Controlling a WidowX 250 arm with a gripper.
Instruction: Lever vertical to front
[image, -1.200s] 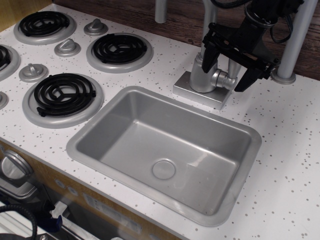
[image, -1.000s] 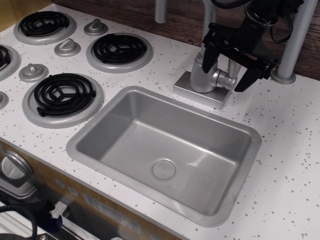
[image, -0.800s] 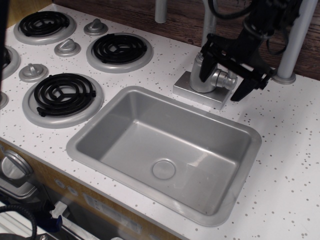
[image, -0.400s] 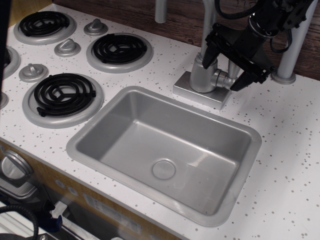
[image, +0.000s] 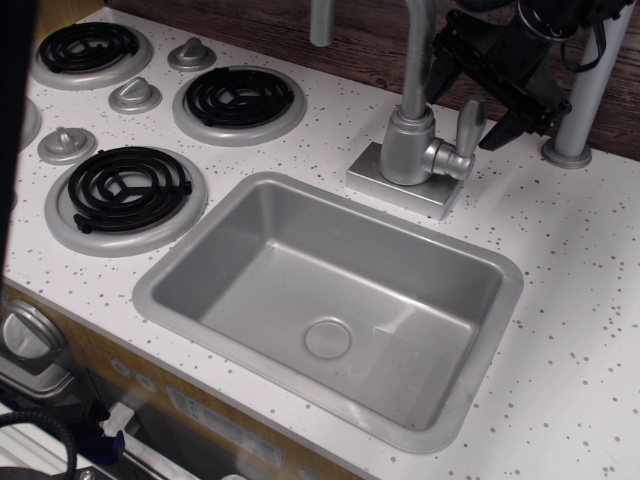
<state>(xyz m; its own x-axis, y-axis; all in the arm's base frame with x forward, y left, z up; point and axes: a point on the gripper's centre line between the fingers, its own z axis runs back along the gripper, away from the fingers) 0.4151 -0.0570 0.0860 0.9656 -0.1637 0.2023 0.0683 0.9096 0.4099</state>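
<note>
The lever (image: 467, 128) is a small silver paddle on a round side hub on the right of the faucet body (image: 408, 145). It stands upright. My black gripper (image: 484, 92) is up and behind the lever, near the wooden back wall. It is open and holds nothing, and its fingers (image: 510, 125) are apart from the lever. The upper part of the gripper is cut off by the top edge of the frame.
A silver sink basin (image: 330, 300) lies in front of the faucet. The curved spout pipe (image: 415, 50) rises from the faucet body. A grey post (image: 585, 90) stands at the right. Black stove burners (image: 238, 97) and silver knobs (image: 134, 95) fill the left.
My gripper was around the lever with its fingers on either side. It has lifted up and back to the right, and the lever now shows in full, upright.
</note>
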